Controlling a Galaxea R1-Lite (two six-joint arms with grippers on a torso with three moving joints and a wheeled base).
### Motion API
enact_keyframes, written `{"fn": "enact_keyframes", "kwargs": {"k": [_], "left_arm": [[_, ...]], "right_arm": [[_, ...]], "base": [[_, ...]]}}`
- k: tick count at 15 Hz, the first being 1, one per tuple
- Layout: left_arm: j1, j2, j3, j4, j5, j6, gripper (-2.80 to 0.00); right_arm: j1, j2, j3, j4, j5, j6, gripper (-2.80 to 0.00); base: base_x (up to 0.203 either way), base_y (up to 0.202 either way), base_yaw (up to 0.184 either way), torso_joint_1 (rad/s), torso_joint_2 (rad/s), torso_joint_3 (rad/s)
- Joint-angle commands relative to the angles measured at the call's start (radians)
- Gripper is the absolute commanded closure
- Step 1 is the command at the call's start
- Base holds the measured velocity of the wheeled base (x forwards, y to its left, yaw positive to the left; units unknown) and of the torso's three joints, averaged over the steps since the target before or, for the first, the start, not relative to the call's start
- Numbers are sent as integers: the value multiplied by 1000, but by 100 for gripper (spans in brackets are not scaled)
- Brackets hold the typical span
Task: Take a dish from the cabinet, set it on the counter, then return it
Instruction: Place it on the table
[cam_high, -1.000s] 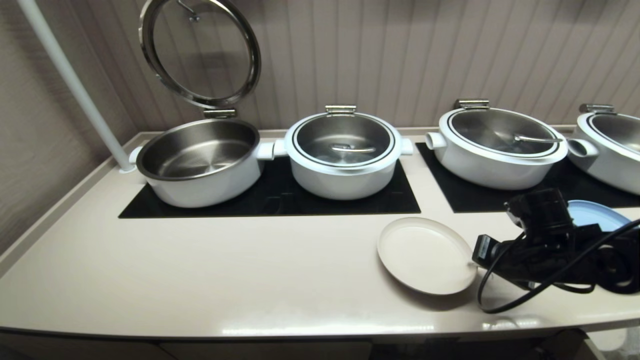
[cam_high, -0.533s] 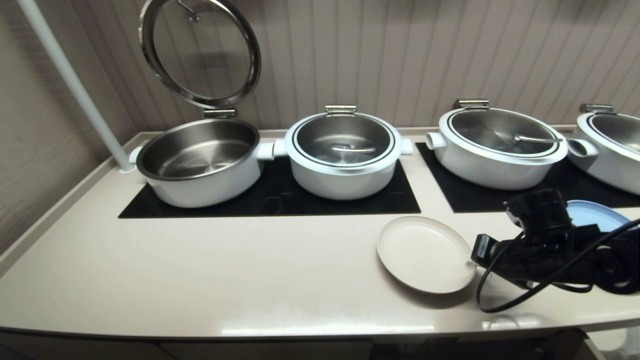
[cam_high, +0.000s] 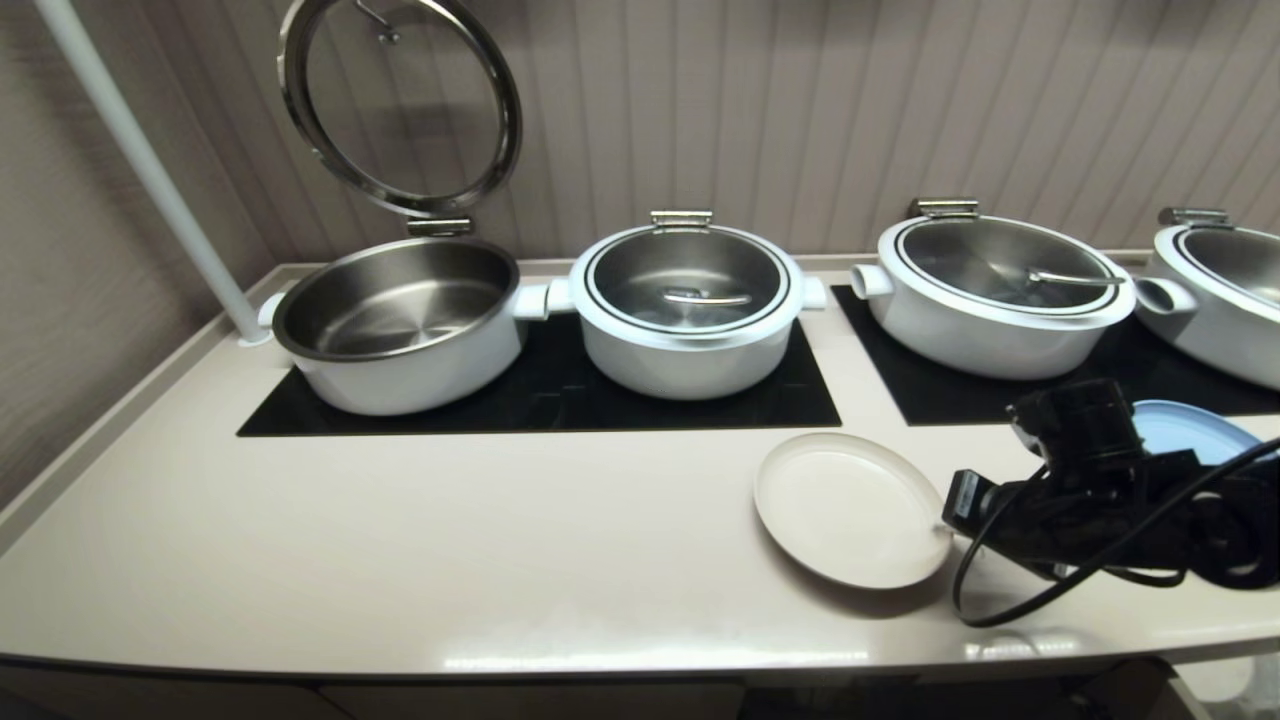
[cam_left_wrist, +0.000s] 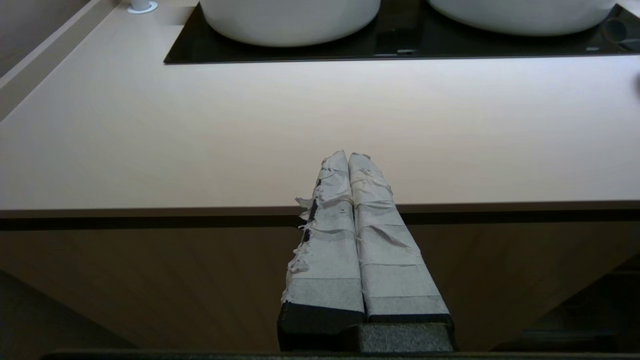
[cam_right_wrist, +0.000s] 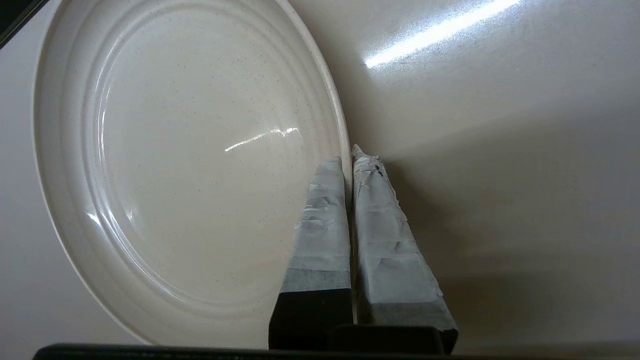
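From my head, the dish (cam_high: 850, 508) lies flat on the bench (cam_high: 400, 560), in front of the gap between the two black glass panels (cam_high: 540, 400) and a little back from the rounded front edge. My right hand (cam_high: 948, 522) sits at the dish's right rim, and a blue plate (cam_high: 1190, 428) shows just behind my right arm. Four white pots (cam_high: 690, 310) line the back, the leftmost with its lid (cam_high: 400, 100) tipped up; the bench left of the dish is wide and bare. From my left wrist, my left hand (cam_left_wrist: 348, 157) hangs before the bench's front edge, clenched on nothing, fingers pressed together, with bare bench ahead up to the glass panel. From my right wrist, my right hand (cam_right_wrist: 348, 155) is pinched on the dish's (cam_right_wrist: 190, 160) rim, one finger (cam_right_wrist: 322, 220) over the inside and the other outside against the bench (cam_right_wrist: 500, 150), which lies bare beyond.
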Motion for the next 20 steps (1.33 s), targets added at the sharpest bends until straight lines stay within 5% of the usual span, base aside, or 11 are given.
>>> {"fn": "enact_keyframes", "kwargs": {"k": [1,12,20], "left_arm": [[0,0,0,0,0,0,0],[0,0,0,0,0,0,0],[0,0,0,0,0,0,0]], "right_arm": [[1,-3,0,-2,0,3,-280],[2,-9,-1,-9,-30,-5,-280],[2,-41,8,-72,-93,-140,-280]], "base": [[0,0,0,0,0,0],[0,0,0,0,0,0],[0,0,0,0,0,0]]}}
